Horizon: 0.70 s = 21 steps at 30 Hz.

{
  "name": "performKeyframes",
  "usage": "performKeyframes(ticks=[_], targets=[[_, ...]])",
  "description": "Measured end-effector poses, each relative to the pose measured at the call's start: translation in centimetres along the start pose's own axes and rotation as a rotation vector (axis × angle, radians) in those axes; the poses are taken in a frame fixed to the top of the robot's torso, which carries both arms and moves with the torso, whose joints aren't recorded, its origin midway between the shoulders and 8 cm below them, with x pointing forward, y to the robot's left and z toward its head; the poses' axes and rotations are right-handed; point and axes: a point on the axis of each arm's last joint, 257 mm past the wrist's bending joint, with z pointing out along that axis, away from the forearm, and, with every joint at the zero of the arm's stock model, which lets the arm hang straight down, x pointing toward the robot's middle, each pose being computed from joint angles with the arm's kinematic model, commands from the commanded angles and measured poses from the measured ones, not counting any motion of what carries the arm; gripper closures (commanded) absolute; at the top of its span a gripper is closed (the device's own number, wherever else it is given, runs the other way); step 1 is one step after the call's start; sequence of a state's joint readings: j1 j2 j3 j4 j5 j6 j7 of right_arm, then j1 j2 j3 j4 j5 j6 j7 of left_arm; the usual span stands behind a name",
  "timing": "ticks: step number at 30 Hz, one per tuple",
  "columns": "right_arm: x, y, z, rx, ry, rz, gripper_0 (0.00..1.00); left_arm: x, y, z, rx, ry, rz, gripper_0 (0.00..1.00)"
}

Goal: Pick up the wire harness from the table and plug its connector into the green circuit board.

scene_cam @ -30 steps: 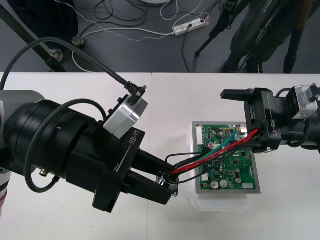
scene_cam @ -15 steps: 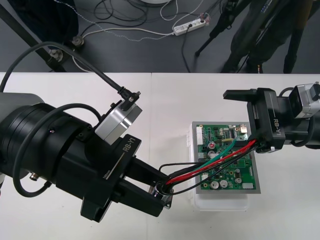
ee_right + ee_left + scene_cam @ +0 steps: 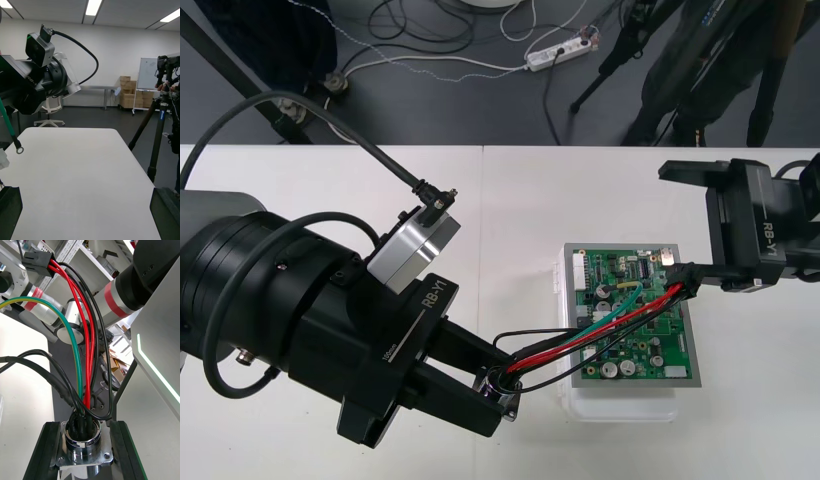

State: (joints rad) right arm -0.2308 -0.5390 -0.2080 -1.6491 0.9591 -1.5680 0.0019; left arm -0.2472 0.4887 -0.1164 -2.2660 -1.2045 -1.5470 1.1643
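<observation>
The green circuit board (image 3: 630,330) lies on its white base (image 3: 620,405) right of the table's middle. My left gripper (image 3: 500,388) is shut on the harness's round metal socket (image 3: 83,444), just off the board's near left corner. Red, black and green wires (image 3: 600,325) rise from the socket and cross above the board. The black plug (image 3: 688,284) hangs at the board's right edge, close beside my right gripper (image 3: 685,225), which is open with nothing between its fingers (image 3: 9,210). In the left wrist view the plug (image 3: 37,261) stands free in the air.
The bulky left arm (image 3: 290,300) covers the table's left half. The green wire's ring terminal (image 3: 19,150) dangles near the left gripper's body (image 3: 33,82) in the right wrist view. A power strip (image 3: 558,52) and cables lie on the floor beyond the far edge.
My right gripper has moved slightly to the right, still at the board's right edge. The left gripper has shifted slightly toward the near left with the socket, and the plug end sits lower.
</observation>
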Motion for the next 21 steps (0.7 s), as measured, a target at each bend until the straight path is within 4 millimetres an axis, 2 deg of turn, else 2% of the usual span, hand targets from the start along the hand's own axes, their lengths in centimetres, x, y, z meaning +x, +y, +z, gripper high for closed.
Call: performKeyframes(ticks=[16, 21], targets=[[-1.8, -0.4, -1.6, 0.021, -0.038, 0.001, 0.0, 0.1, 0.3, -0.1, -0.006, -0.001, -0.008, 1.0], [-3.3, -0.4, -1.8, 0.012, -0.088, 0.152, 0.0, 0.1, 0.5, -0.1, -0.01, 0.0, -0.009, 1.0]])
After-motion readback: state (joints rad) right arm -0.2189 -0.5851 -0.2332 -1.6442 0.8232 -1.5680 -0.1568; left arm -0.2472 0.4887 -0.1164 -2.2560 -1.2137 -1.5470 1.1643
